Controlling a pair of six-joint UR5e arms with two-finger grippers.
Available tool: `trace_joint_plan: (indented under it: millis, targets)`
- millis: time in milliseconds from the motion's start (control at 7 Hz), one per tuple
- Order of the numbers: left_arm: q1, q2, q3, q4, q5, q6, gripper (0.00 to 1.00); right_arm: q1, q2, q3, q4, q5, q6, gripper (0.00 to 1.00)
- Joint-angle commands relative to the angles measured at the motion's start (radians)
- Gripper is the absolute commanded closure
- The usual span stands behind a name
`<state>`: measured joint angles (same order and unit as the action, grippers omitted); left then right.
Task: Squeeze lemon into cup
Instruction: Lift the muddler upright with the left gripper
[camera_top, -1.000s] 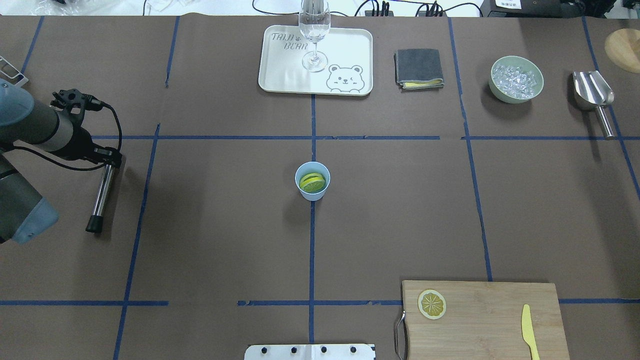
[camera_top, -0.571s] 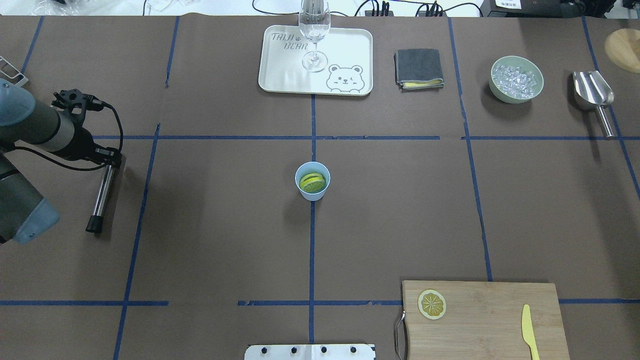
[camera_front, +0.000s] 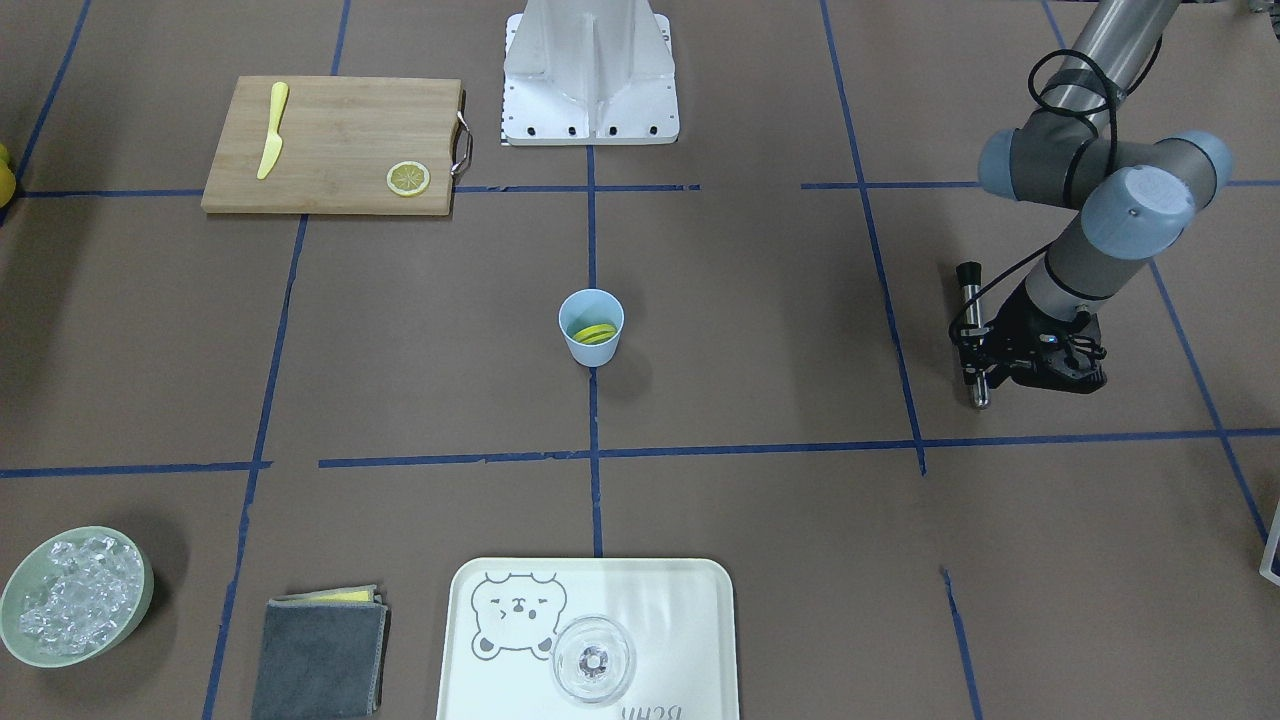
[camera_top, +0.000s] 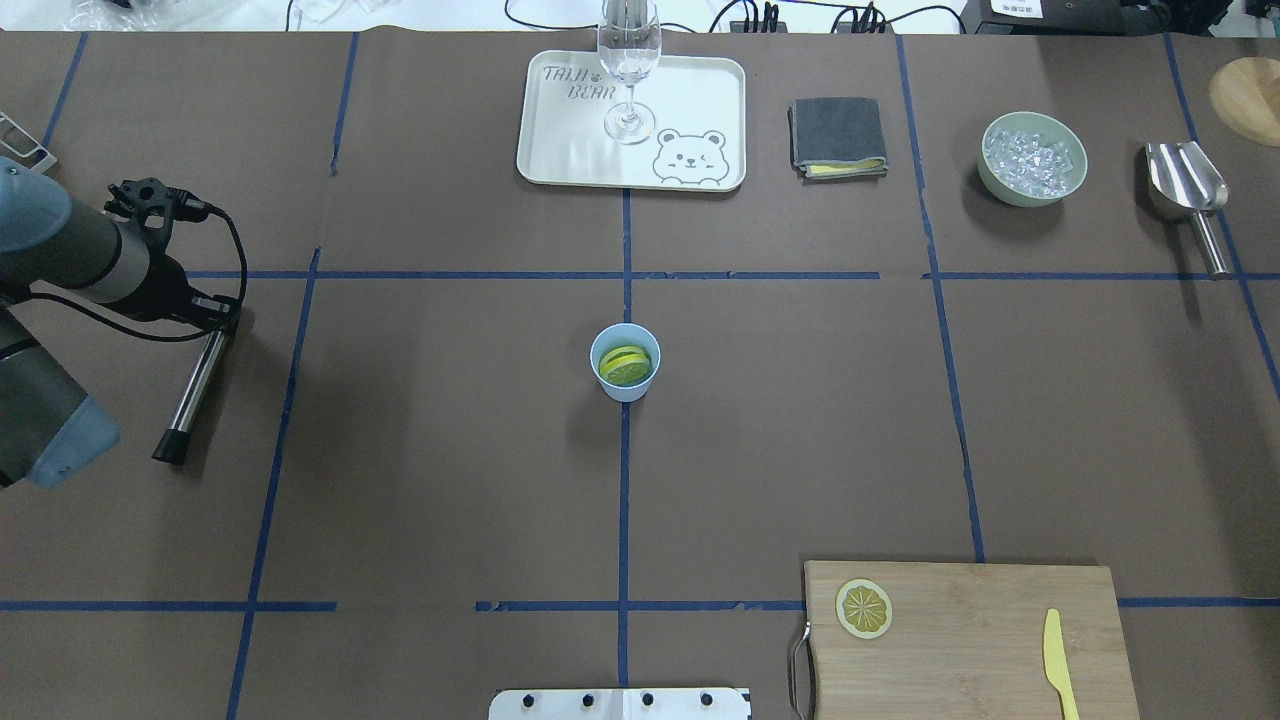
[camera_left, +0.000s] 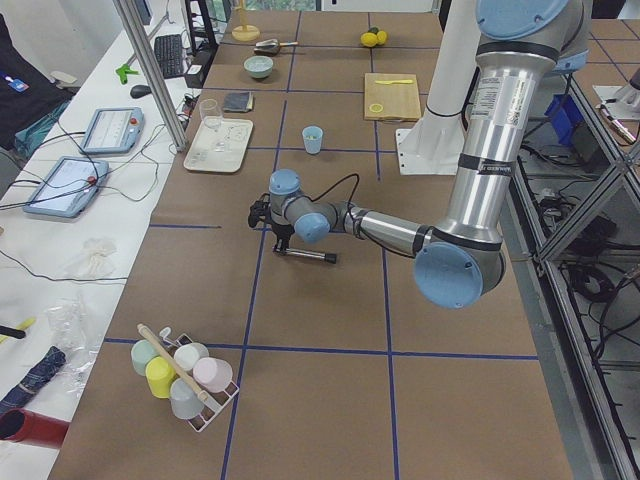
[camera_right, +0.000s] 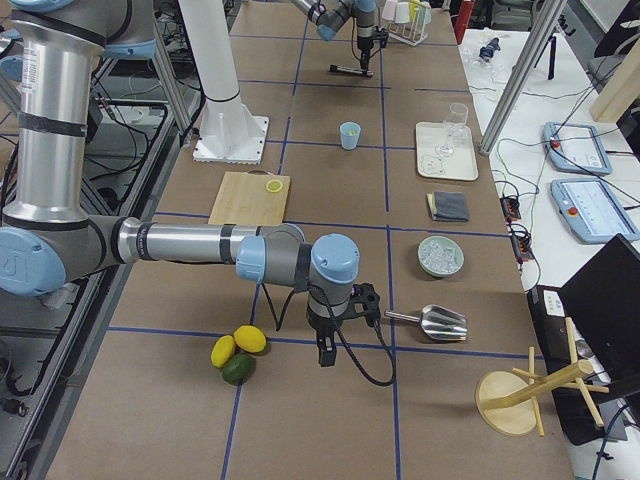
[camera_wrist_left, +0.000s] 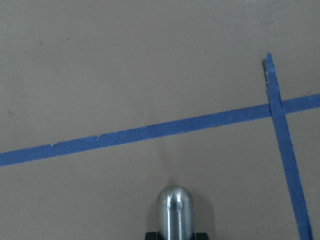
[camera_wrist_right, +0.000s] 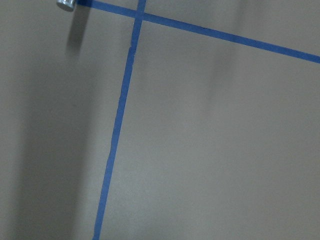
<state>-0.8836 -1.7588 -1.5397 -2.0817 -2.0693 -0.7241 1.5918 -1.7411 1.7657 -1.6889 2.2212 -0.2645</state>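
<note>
The light-blue cup (camera_top: 628, 392) stands at the table's middle, also seen in the front view (camera_front: 592, 352). A yellow lemon piece (camera_top: 625, 366) lies inside it. My left gripper (camera_top: 218, 318) is far to the cup's left, low over the table, shut on one end of a metal rod (camera_top: 190, 385) with a black tip. The left wrist view shows the rod's rounded end (camera_wrist_left: 175, 210). My right gripper (camera_right: 325, 355) shows only in the exterior right view, beyond the table's right end; I cannot tell its state.
A tray (camera_top: 560, 150) with a clear glass (camera_top: 628, 60), a grey cloth (camera_top: 838, 135), a bowl of ice (camera_top: 1033, 160) and a metal scoop (camera_top: 1188, 190) stand at the back. A cutting board (camera_top: 960, 640) holds a thin lemon slice (camera_top: 864, 608) and a yellow knife (camera_top: 1058, 660). Whole fruits (camera_right: 238, 350) lie near my right gripper.
The rod in my left gripper has swung, its black tip moving left. The left gripper closed further. The cup and lemon have not moved.
</note>
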Motion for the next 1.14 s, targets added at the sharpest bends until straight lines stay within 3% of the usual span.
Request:
trace_joint_plan:
  millis: [0,286,429,714,1000]
  targets:
    - [0.0,-0.001,-0.003,0.002,0.0,0.0,0.65,0.0,0.0,0.0,0.0,0.0,0.001,0.0]
    - [-0.002,0.002,-0.019,0.008,-0.002,0.003,0.94,0.0,0.0,0.0,0.0,0.0,0.001,0.0]
    - [-0.002,0.004,-0.028,0.008,-0.002,0.006,0.99,0.0,0.0,-0.002,0.0,0.0,0.001,0.0]
    - [-0.002,0.004,-0.04,0.008,-0.002,0.009,0.99,0.0,0.0,-0.005,0.0,0.0,0.002,0.0]
    - [-0.005,-0.002,-0.148,0.099,-0.002,0.009,0.99,0.0,0.0,-0.006,0.0,0.0,0.004,0.0]
